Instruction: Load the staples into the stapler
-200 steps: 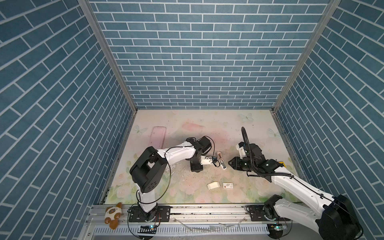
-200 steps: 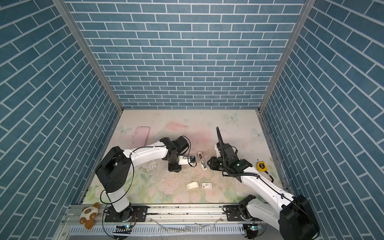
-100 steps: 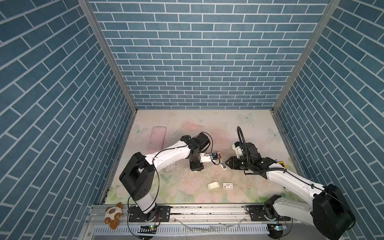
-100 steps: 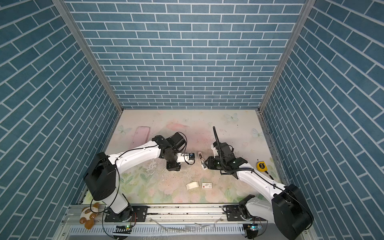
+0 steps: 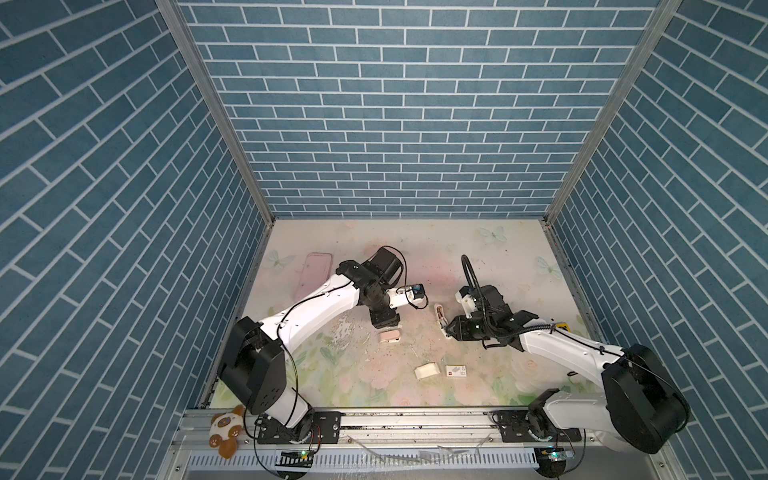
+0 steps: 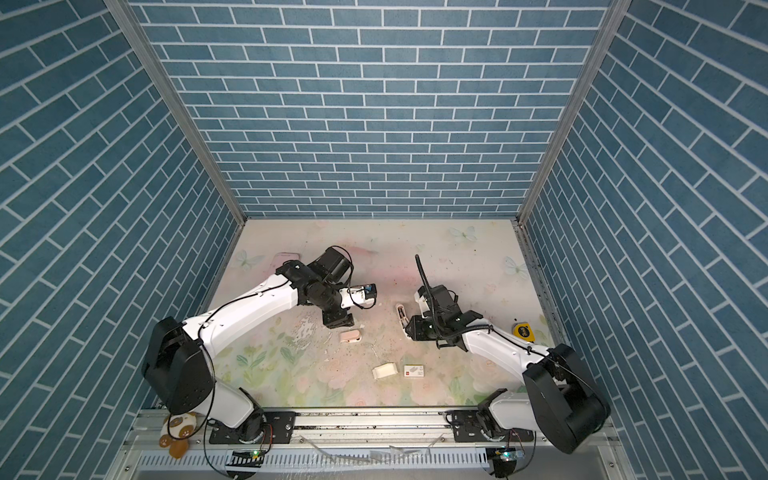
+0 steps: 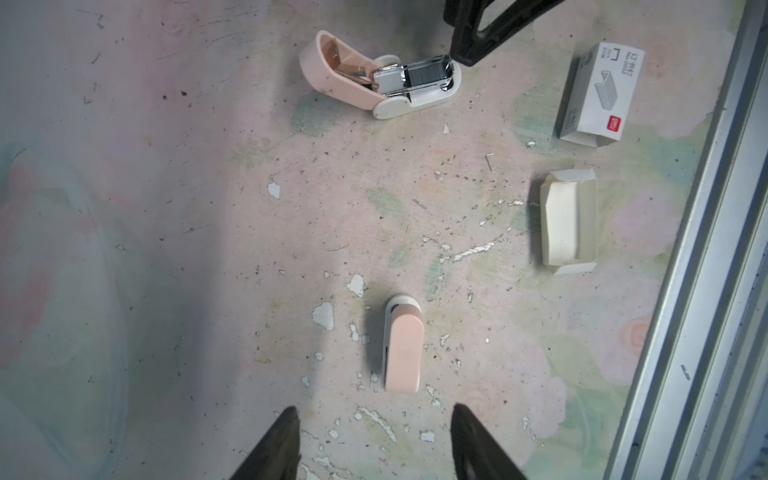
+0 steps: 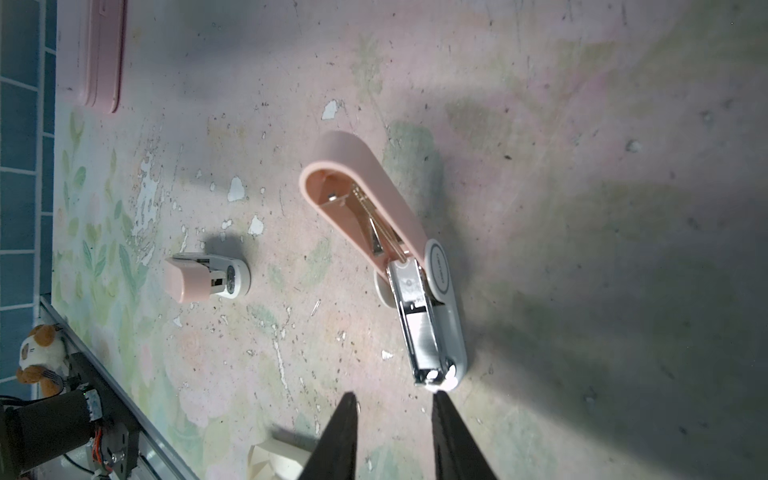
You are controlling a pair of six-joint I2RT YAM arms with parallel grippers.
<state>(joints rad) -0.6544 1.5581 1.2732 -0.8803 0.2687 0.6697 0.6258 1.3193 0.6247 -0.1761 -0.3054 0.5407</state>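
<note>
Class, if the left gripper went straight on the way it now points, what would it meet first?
Probably the closed pink stapler, lying just ahead in line with the gap between its open fingers; depth is unclear.

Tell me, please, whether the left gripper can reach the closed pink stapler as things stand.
Probably yes. In the left wrist view the closed pink stapler lies ahead of the left gripper, whose jaws stand open, with only bare mat between them; the open stapler and cardboard tray lie well clear.

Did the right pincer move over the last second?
Yes. In both top views the right pincer has slid left toward the open stapler, which has stayed put; its tips now sit at the stapler's near end.
</note>
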